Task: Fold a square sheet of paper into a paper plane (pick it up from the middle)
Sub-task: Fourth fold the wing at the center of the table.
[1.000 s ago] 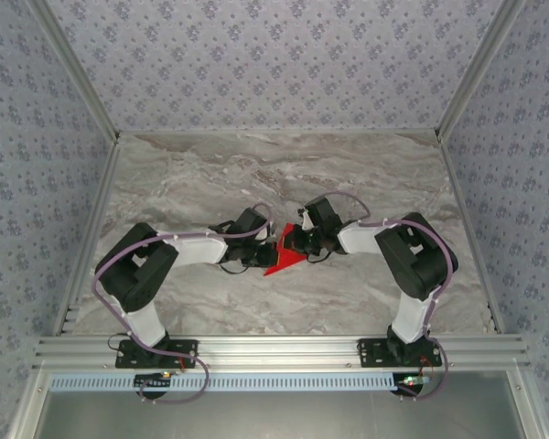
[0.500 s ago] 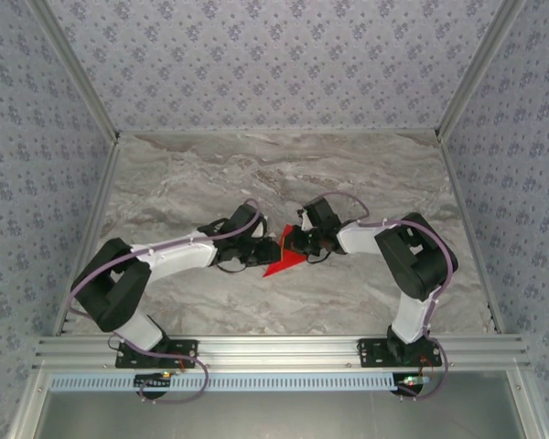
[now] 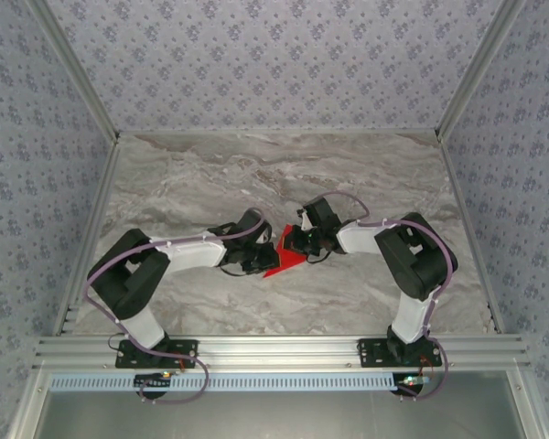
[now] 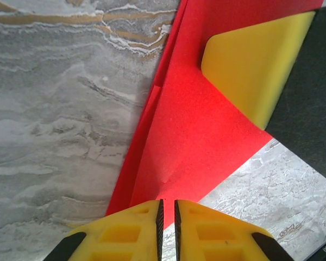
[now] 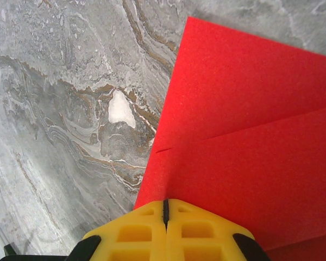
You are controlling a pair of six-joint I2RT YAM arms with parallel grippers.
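**Red paper sheet [image 3: 279, 263] folded to a point at mid-desk, both pairs of fingers at its edges**

One paper sheet, thin, bright red, matte and finely grained, lies flat near the middle of the grey marbled desk [image 3: 210, 174]. It is folded into a pointed triangle of overlapping layers. In the right wrist view one straight crease runs across it.

Two white-and-black arms with purple cables meet over it. The right fingers [image 5: 152, 215], blocky yellow plastic, are clenched tight with their tips set on the sheet's edge. In the left wrist view one of them lies flat on the red surface.

The left fingers [image 4: 141, 215], the same ribbed yellow, are drawn almost together at the sheet's narrow end, with a thin slit between them. Whether they pinch the paper I cannot tell.
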